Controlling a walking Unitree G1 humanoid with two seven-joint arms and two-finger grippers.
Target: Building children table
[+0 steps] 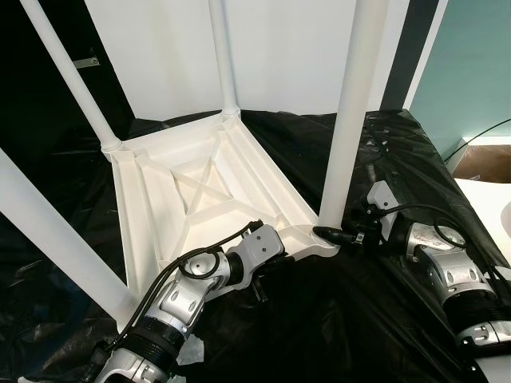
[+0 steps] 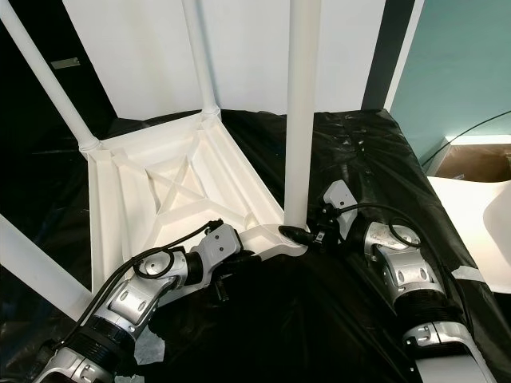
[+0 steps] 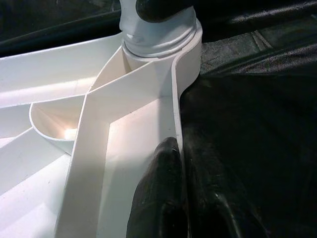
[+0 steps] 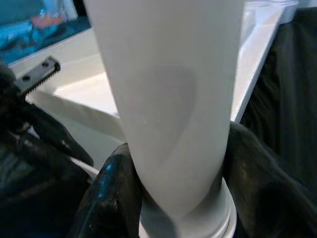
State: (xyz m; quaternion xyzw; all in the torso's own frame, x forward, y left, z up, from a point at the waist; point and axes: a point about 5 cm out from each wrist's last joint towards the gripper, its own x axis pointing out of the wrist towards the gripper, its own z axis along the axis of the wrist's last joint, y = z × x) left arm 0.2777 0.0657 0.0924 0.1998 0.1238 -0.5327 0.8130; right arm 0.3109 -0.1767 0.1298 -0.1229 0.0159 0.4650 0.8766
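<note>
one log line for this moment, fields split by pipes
stage: leg fitting | table: upside down on black sheet | right hand: shut on table leg base | left hand: pinching table rim

Crinkled glossy black plastic sheeting (image 1: pixel 375 319) covered the work table, while a large flat white panel (image 1: pixel 287 56) stood behind it against a black wall (image 1: pixel 48 104), a teal wall (image 1: pixel 471 72) rose at the right, and a brown cardboard box (image 1: pixel 487 163) sat beneath.
</note>
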